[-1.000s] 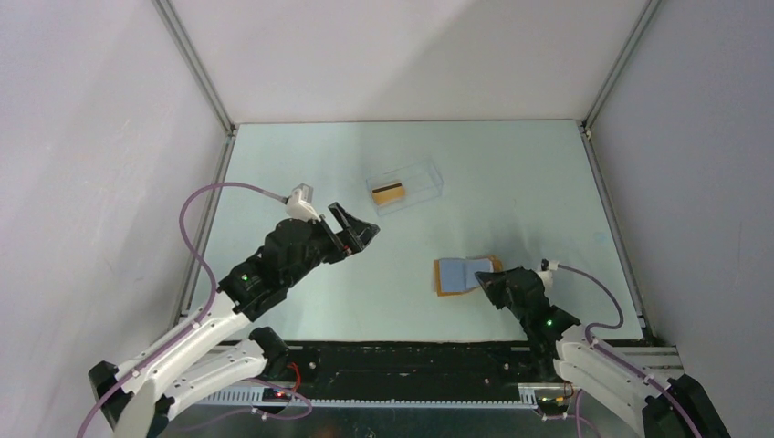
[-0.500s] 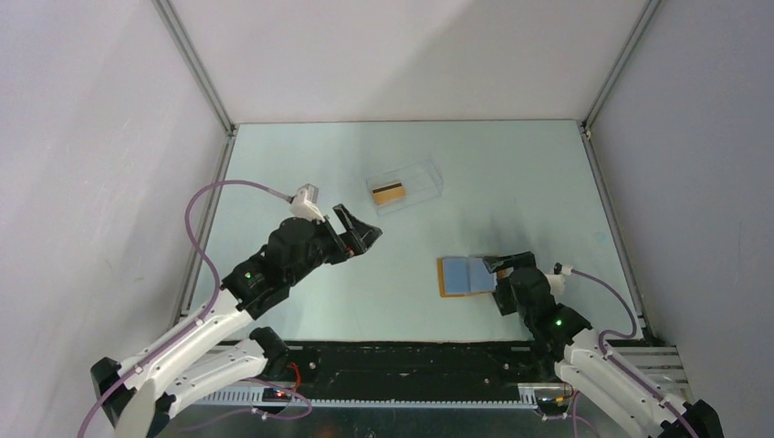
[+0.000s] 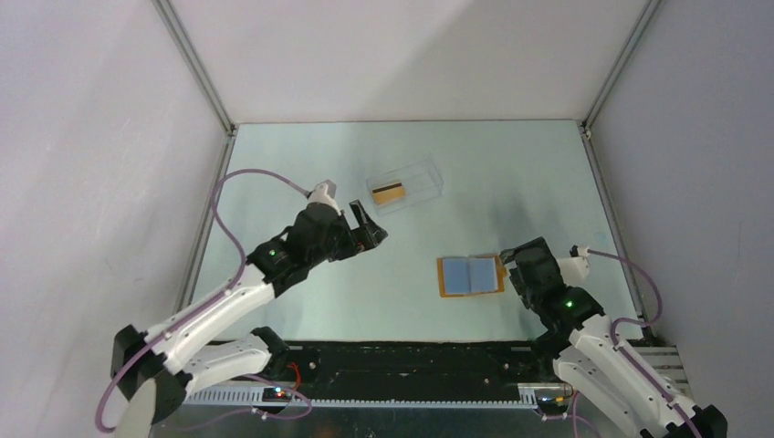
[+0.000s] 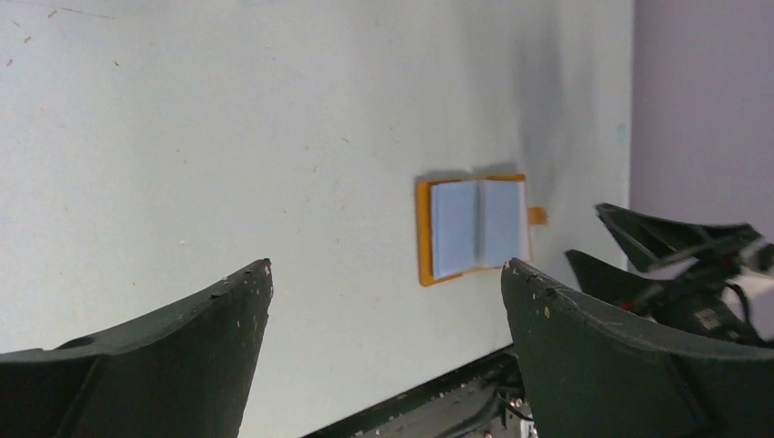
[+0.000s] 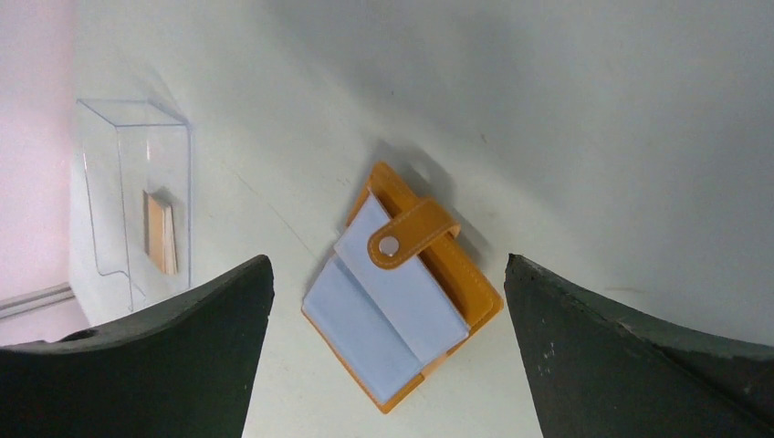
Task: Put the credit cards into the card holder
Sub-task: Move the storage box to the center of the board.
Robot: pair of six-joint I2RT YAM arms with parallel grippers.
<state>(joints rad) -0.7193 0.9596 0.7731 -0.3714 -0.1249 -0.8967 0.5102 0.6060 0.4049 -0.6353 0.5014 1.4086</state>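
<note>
Card holder [image 3: 470,275] lies spread open and flat on the pale table [image 3: 301,146], its blue-grey pockets facing up inside an orange-tan border. From above it reads as a plain squarish book. Only the right wrist camera shows its closing strap [image 5: 413,233], folded over the pockets with a small metal snap. In the left wrist view the card holder [image 4: 475,228] shows just the strap's tip poking past one edge.

The credit cards [image 3: 388,192] are not in it. They sit inside a clear plastic box [image 3: 405,186], beyond the card holder and to its left, well apart from it. From above I see one golden-orange face with a dark stripe. The right wrist view catches the credit cards [image 5: 162,233] edge-on, lying flat in the box [image 5: 132,196]; how many there are I cannot tell.

The right gripper [image 3: 513,265] hangs just beside the card holder's right edge, its dark, scuffed fingers spread wide with nothing between them. Its own camera frames the card holder [image 5: 402,287] in that gap, with the right gripper [image 5: 388,260] clear above it. The left gripper [image 3: 367,226] is off to the card holder's left, nearer the box, also gaping and empty. Through the left gripper [image 4: 383,269] bare table and the open card holder show.
</note>
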